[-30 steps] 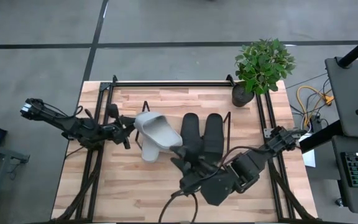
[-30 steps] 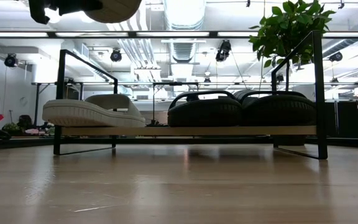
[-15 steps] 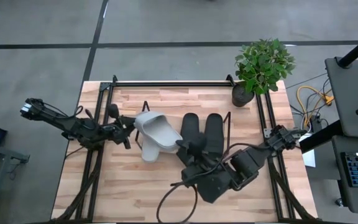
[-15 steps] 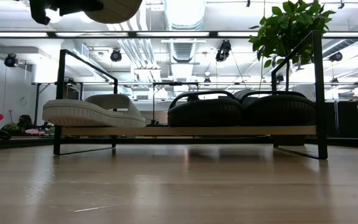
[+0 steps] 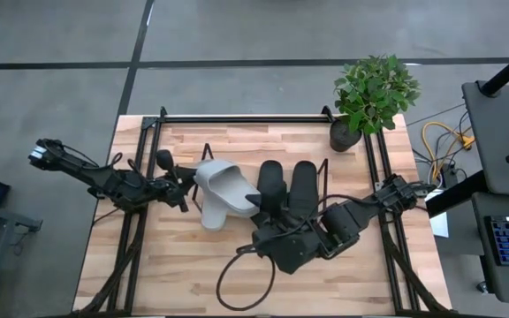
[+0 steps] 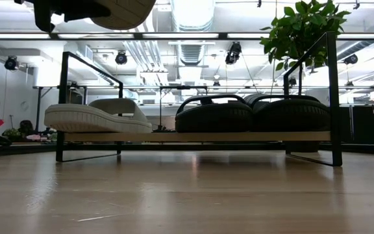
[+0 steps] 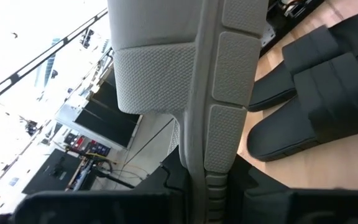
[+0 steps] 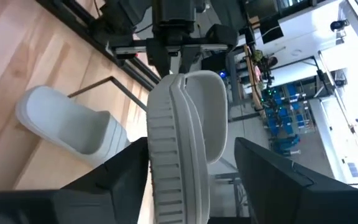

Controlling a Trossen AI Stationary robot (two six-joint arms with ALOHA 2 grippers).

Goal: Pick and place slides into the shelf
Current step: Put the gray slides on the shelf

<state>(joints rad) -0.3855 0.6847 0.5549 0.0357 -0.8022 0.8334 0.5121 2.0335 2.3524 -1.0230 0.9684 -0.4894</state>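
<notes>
The second grey slide (image 5: 224, 184) hangs in the air above the shelf's (image 6: 193, 137) left part, held roughly level, sole down, its sole rim pinched in the closed left gripper (image 5: 186, 181). Below it the first grey slide (image 6: 96, 117) lies at the shelf's left end, and the black pair (image 5: 288, 190) fills the right half. The right gripper (image 5: 263, 237) is closing, its fingers still half open beside the held slide, holding nothing. To place it well, keep the slide sole-down and lower it into the gap between the grey slide and the black pair.
</notes>
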